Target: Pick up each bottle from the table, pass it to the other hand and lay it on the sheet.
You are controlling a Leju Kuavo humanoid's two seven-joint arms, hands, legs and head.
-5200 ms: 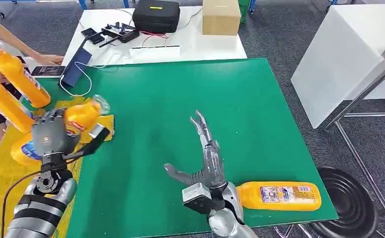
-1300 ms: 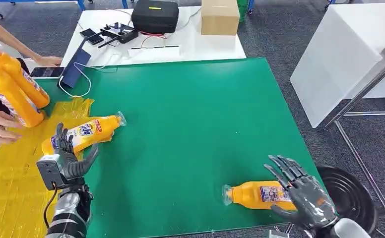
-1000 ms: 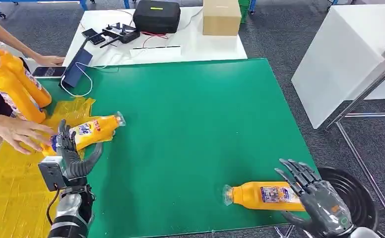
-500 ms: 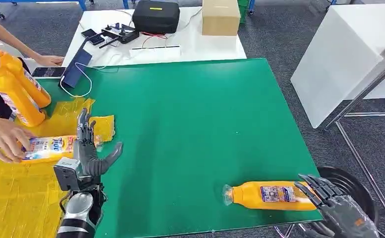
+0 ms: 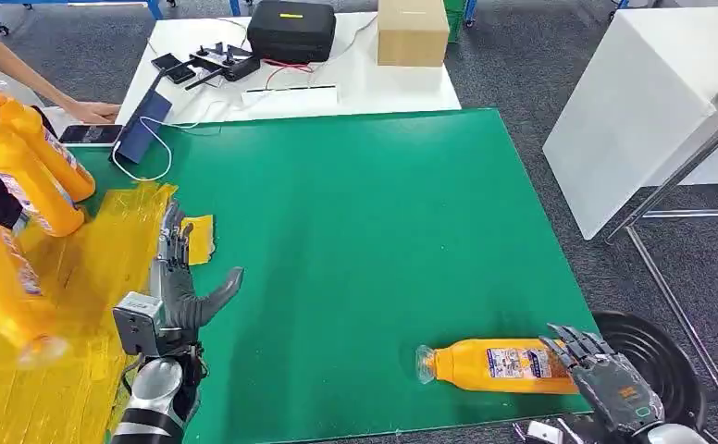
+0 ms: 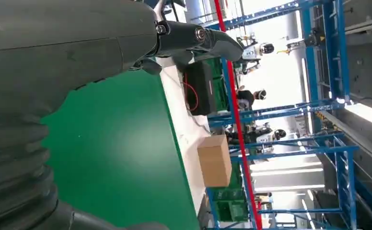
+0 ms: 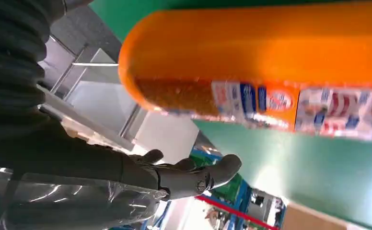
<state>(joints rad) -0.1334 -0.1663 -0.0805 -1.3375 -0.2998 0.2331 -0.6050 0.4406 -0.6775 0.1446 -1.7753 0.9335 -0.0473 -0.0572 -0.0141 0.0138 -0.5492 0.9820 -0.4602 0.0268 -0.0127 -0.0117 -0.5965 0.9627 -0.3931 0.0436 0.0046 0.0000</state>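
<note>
Person's bottle [image 5: 8, 296] lifted off sheet [image 5: 68, 305]; left hand [image 5: 178, 287] spread empty, right hand [image 5: 605, 379] splayed beside table bottle [image 5: 499, 364], holding nothing.

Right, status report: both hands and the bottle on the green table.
Left hand open, holding nothing, beside the yellow sheet. Right hand open at the bottle's base. Bottle lying flat, nothing in the way.

Black case [image 5: 290, 29] and cardboard box [image 5: 412, 31] on white table [image 5: 365, 83], controller [image 5: 215, 63] alongside, phone [image 5: 87, 134] under a person's hand [image 5: 93, 111]
</note>
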